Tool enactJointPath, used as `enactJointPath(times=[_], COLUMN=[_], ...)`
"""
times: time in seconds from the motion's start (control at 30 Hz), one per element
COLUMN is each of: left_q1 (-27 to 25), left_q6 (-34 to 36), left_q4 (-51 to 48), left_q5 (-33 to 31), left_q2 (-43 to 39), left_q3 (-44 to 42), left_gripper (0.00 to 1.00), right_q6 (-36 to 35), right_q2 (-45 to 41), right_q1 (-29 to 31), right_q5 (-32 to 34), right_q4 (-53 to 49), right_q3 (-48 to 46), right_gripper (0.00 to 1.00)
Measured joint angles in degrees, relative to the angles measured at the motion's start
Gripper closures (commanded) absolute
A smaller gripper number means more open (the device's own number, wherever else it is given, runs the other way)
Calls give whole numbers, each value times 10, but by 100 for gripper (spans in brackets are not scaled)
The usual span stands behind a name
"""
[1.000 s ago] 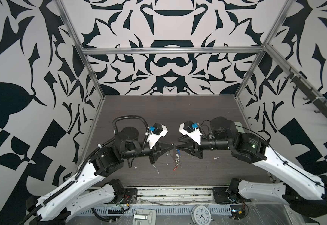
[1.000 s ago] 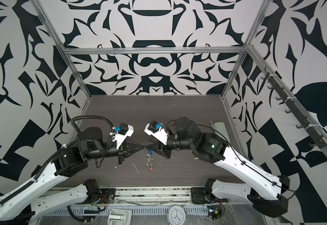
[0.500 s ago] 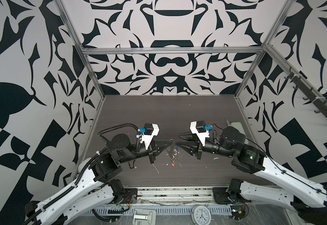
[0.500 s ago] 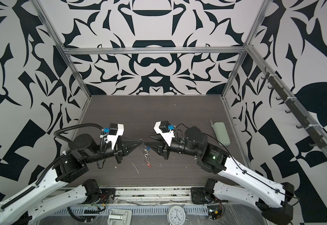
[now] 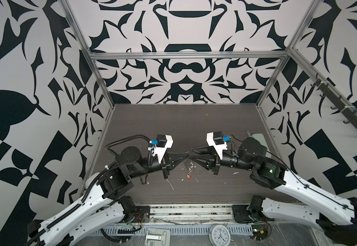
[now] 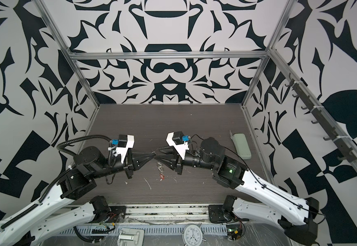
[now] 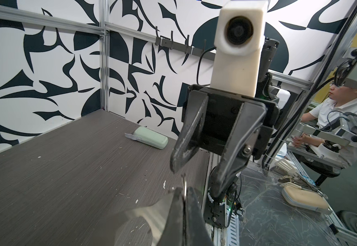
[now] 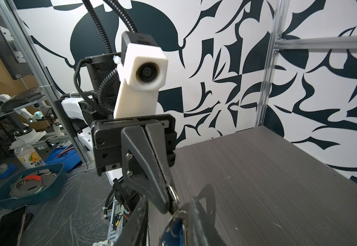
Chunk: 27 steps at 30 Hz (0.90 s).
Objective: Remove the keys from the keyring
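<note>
Since a second ago, has backed the bodies of the left gripper [image 5: 186, 154] and the right gripper [image 5: 192, 153] away from each other while leaving their tips together above the middle of the table [image 5: 173, 125]. Holds the left gripper pinched shut on one silver ring of the keyring [image 8: 174, 195], lifted clear of the surface. Sets the right gripper tip to tip with it, jaws partway apart on either side of the blue-tagged key [image 8: 174, 229]; cannot tell whether pinching it. Lets the rest of the chain dangle beneath, ending in the red-tagged key [image 5: 188, 176], well above the wood, not touching. Judging by that, has freed neither key: both linked on, all of the removal left to do. Works over dark wood-grain board flecked with pale scraps, with a pale-green oblong case [image 6: 241, 146] well apart by the right wall. Stands boxed in by black-and-white patterned walls [image 5: 184, 70] on an aluminium frame [image 5: 186, 55], with a hook rail [image 5: 341, 102] along the right side and a small clock [image 6: 192, 235] at the front edge.
</note>
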Motion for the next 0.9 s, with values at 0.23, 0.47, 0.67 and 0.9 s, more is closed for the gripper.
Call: enactJointPath(times=[0.23,0.47,0.67,0.9], left_q1=[0,0,0,0], left_q6=[-3,-7,-12,-12], left_q4=[2,2,2,-30], left_q5=[7,14,15,1], left_q2=[0,1,5,-7], left_q3=[0,0,0,1], left_gripper=[100,100,80,60], right_q6=[2,0,-1,-6], right_q2=[1,0,0,1], right_q1=[0,-4,-7,-8], right_q5=[-14,-19,-17,-17], right_q4=[2,0,-3,-70], right_q3=[0,0,0,12], right_gripper=[82,100,100,100])
